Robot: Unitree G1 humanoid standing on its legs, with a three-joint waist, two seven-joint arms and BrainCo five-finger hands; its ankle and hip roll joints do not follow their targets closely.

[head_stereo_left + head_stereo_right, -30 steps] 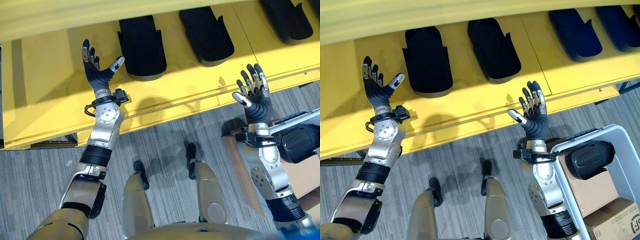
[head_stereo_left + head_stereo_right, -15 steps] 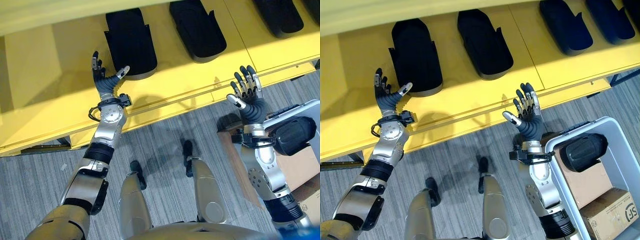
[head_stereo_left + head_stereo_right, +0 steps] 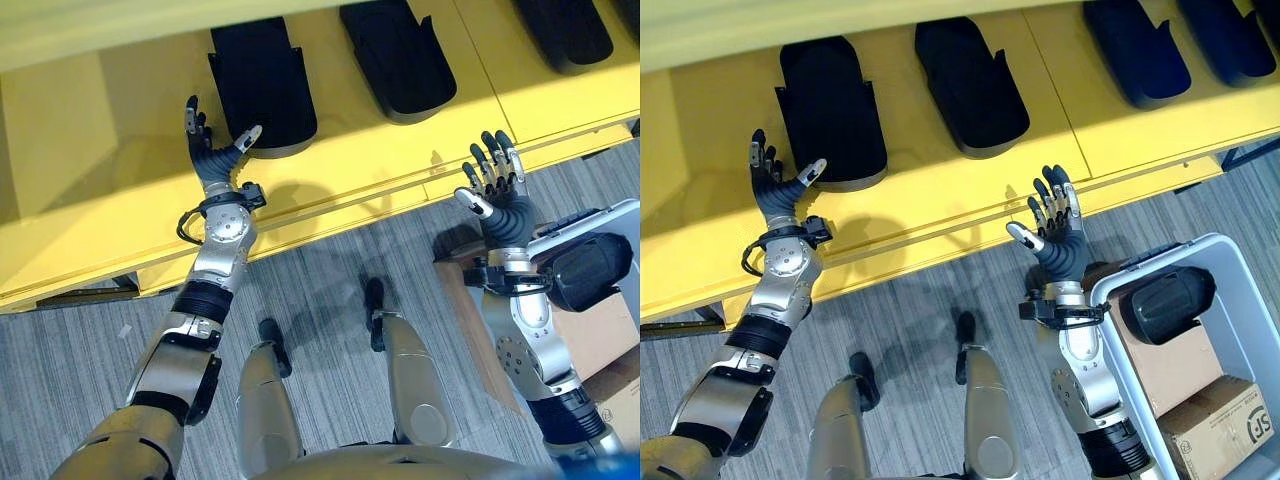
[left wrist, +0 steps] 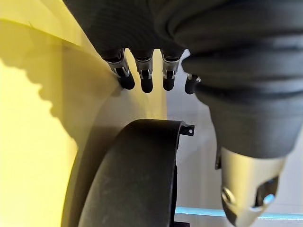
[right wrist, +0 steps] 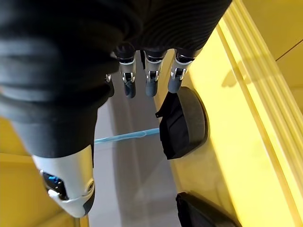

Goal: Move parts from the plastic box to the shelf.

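Left hand (image 3: 212, 160) spread open and empty over yellow shelf (image 3: 90, 200) beside black part (image 3: 258, 85), right hand (image 3: 1060, 240) spread open and empty beside plastic box (image 3: 1240, 290), another black part (image 3: 1165, 305) inside the box

Since a second ago the whole view has barely changed; the shelf (image 3: 940, 215) sits slightly higher in frame and the plastic box (image 3: 1230, 275) shows in about the same spot at lower right. The left hand (image 3: 775, 190) has slid from the upper left toward the nearest black part (image 3: 832, 110), thumb now almost at its rim. The right hand (image 3: 1058, 235) has barely shifted.
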